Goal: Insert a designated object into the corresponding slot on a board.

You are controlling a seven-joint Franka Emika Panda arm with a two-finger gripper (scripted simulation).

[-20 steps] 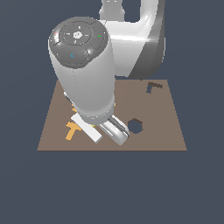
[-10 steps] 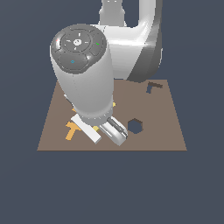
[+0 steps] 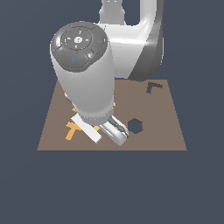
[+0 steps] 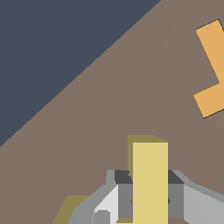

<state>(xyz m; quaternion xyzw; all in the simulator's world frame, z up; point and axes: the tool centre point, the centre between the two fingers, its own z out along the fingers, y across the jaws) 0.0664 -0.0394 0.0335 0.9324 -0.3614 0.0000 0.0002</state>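
Note:
In the wrist view my gripper (image 4: 150, 194) is shut on the designated object (image 4: 150, 175), a pale-yellow flat piece. One of its arms sticks out between the grey fingers (image 4: 119, 194), with the brown board (image 4: 109, 109) beneath. In the exterior view the arm covers the piece, and the gripper (image 3: 115, 133) hangs low over the board (image 3: 162, 127) near its front edge. The slot (image 3: 153, 86), a small dark L-shaped cutout, lies at the board's far corner on the exterior view's right, well away from the gripper.
A dark hexagonal hole (image 3: 134, 126) lies just to the exterior view's right of the gripper. An orange T-shaped piece (image 3: 71, 130) (image 4: 212, 70) lies on the board on the other side. A sliver of yellow (image 3: 114, 104) peeks out beside the arm. The board edge runs close by in the wrist view.
The arm and gripper have barely shifted. The board's pieces and holes stay where they were.

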